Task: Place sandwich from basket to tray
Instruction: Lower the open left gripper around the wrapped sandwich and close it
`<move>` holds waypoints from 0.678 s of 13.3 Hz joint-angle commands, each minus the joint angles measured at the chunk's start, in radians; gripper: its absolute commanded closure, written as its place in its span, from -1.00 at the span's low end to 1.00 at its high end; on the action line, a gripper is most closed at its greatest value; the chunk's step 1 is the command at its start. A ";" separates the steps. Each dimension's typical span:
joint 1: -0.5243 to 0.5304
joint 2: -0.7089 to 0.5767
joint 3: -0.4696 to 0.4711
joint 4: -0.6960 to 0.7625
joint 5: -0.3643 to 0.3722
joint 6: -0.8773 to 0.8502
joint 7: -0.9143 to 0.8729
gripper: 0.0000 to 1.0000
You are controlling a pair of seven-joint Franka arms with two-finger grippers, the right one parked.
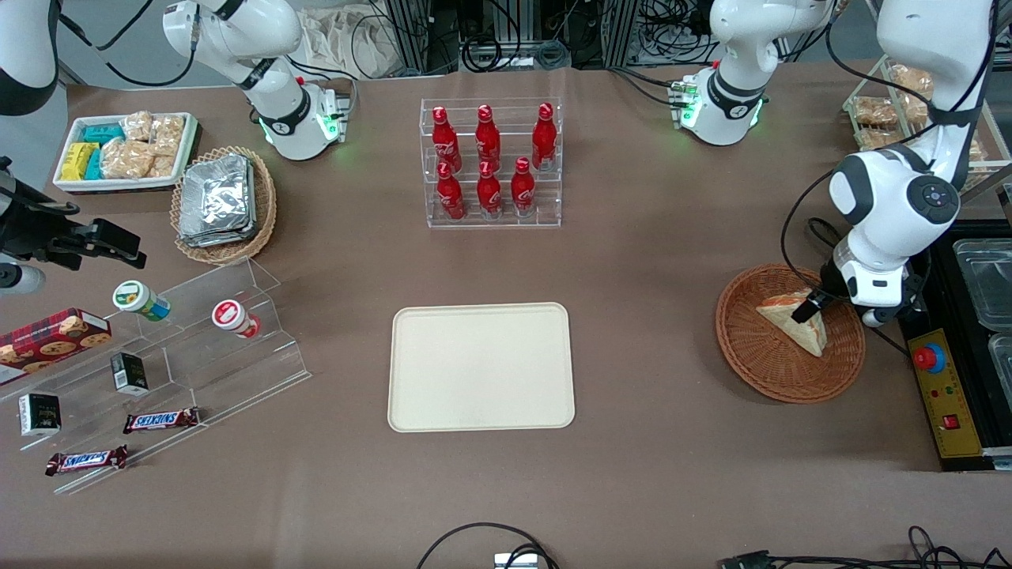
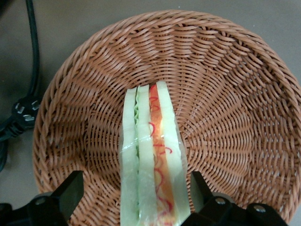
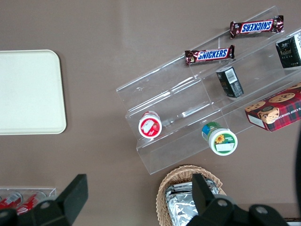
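The sandwich (image 1: 800, 325), a clear-wrapped wedge of white bread with green and red-orange layers, lies in the reddish-brown wicker basket (image 1: 739, 352) toward the working arm's end of the table. My gripper (image 1: 806, 305) hangs low over the basket, open. In the left wrist view the sandwich (image 2: 151, 155) runs between the two black fingers (image 2: 70, 190) of the gripper (image 2: 135, 193). One finger stands well clear of the bread and the other sits close beside it. The basket (image 2: 225, 94) fills that view. The cream-beige tray (image 1: 481, 367) lies bare at the table's middle.
A rack of red bottles (image 1: 490, 162) stands farther from the front camera than the tray. A control box with a red button (image 1: 930, 357) lies beside the basket. Toward the parked arm's end are an acrylic shelf of snacks (image 1: 158, 356) and a tan basket of foil packets (image 1: 225, 201).
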 commanded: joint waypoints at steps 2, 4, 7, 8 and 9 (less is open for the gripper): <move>0.006 0.036 -0.007 -0.009 0.008 0.067 -0.029 -1.00; 0.002 0.047 -0.007 -0.007 0.008 0.067 -0.030 -0.96; -0.005 0.053 -0.007 -0.006 0.008 0.071 -0.030 -0.48; -0.005 0.053 -0.007 -0.006 0.010 0.071 -0.032 -0.18; -0.005 0.052 -0.008 -0.006 0.011 0.071 -0.032 0.09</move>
